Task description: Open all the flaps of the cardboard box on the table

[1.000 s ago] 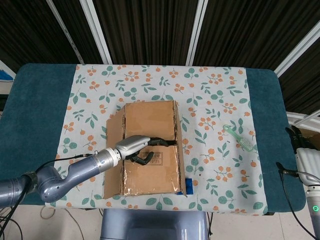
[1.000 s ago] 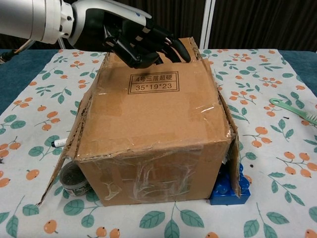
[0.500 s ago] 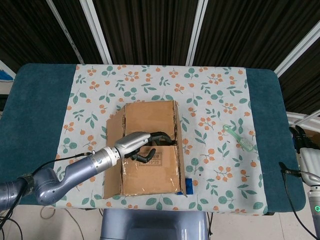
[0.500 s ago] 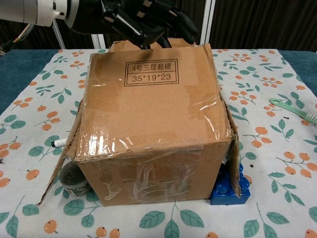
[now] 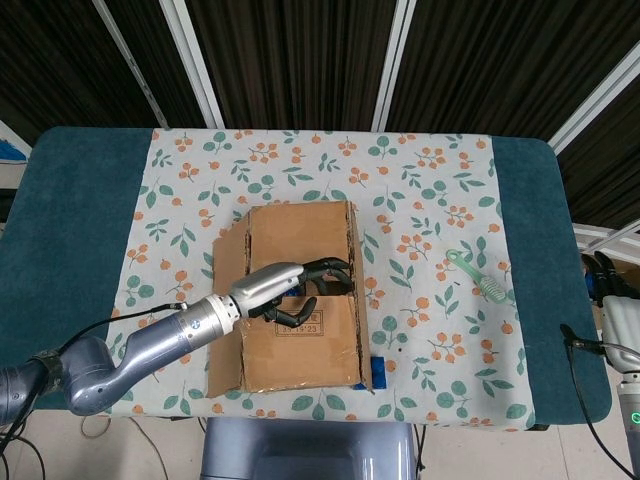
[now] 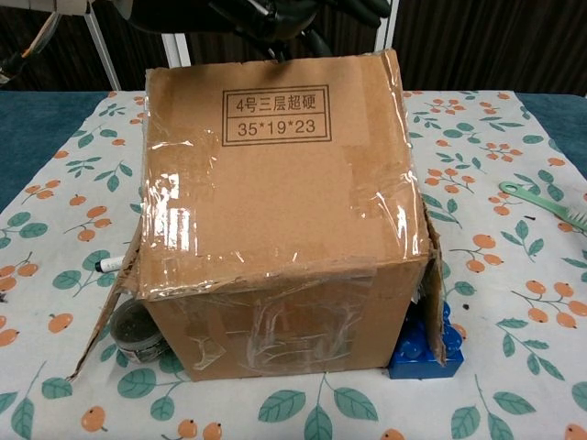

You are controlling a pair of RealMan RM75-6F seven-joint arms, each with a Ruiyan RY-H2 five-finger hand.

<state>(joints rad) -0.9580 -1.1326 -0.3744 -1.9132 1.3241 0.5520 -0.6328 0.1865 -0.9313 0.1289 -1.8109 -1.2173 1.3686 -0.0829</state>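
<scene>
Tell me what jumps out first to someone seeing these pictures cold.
The big taped cardboard box at the middle of the floral tablecloth, its near flap raised by the left hand at the flap's top edge. A green brush lies to the right, and a blue block sits at the box's corner.

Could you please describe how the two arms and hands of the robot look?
The left arm is a rounded tube, blue-grey, with a lighter silver wrist section; thin black cables run along it. The left hand has a pale grey back and black fingers. Of the right arm only a white-grey part shows, with black cables and a small green light; the right hand has a pale grey back and black fingers.
</scene>
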